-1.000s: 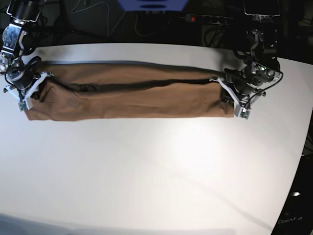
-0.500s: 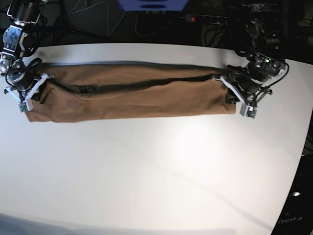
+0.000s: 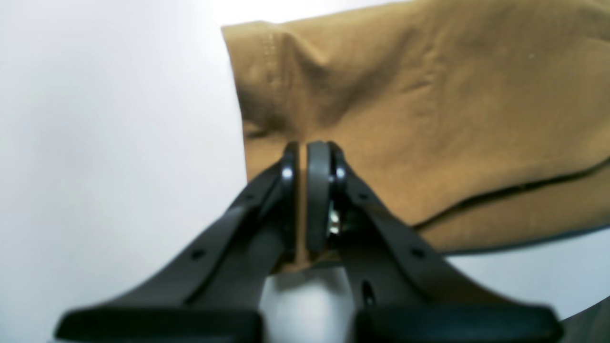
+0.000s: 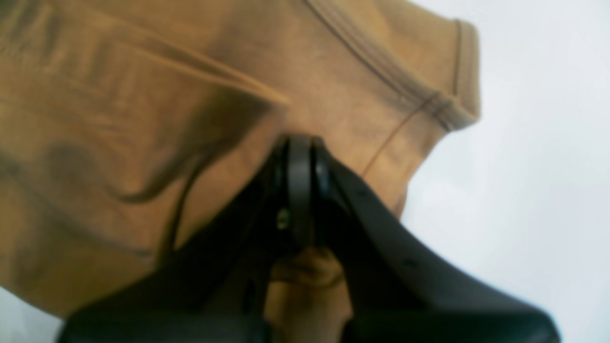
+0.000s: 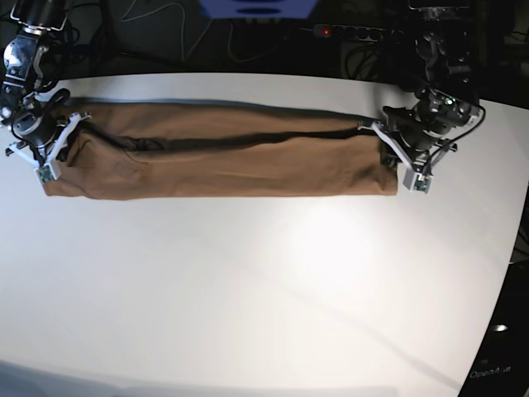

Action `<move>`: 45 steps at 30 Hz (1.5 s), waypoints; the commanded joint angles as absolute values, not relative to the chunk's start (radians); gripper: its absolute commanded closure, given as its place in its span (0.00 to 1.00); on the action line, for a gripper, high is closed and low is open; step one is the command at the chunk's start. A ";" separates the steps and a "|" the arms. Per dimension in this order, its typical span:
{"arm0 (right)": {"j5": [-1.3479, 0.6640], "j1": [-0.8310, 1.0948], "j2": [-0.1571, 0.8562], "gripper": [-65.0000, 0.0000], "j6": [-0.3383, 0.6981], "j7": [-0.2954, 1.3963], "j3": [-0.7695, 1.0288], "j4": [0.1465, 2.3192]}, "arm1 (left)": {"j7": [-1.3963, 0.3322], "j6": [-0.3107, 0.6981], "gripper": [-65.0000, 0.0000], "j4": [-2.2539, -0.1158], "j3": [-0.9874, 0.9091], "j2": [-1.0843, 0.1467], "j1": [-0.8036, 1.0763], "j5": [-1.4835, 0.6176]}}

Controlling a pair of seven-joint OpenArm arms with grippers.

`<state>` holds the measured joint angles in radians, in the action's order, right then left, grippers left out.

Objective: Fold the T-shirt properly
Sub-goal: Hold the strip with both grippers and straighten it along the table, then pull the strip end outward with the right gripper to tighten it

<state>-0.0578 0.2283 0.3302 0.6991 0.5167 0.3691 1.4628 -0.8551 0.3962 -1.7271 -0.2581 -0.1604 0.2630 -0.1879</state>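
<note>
With the T-shirt (image 5: 223, 161) stretched into a long band along the tabletop's (image 5: 264, 289) far edge, the left claw (image 5: 402, 157) and right claw (image 5: 51, 147) each pinch an end, so I'd guess the next move brings those ends together evenly.

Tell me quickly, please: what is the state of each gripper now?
Left gripper: shut on the T-shirt, at one end.
Right gripper: shut on the T-shirt, at the other end.

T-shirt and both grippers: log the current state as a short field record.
garment: T-shirt, tan-brown, folded into a long band
surface: white table
left gripper: shut on the shirt's end, fabric pinched between the pads
right gripper: shut on the opposite end, near a stitched hem
shirt lie: stretched between the two grippers, a dark fold line running along it
</note>
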 commanded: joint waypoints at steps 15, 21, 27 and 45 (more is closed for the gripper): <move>-0.064 0.263 0.389 1.00 0.698 0.504 0.366 1.638 | -0.835 0.401 0.96 -1.742 -0.259 -0.166 0.269 -0.196; -0.064 0.266 0.394 1.00 0.698 0.504 0.309 1.635 | -0.835 0.401 0.96 -1.742 -0.259 -0.166 0.269 -0.197; -0.064 0.265 0.394 1.00 0.698 0.504 0.286 1.635 | -0.835 0.401 0.96 -1.742 -0.259 -0.166 0.269 -0.196; -0.062 0.661 0.395 1.00 0.698 0.407 0.288 1.893 | -0.835 0.401 0.96 -1.742 -0.259 -0.168 0.262 -0.196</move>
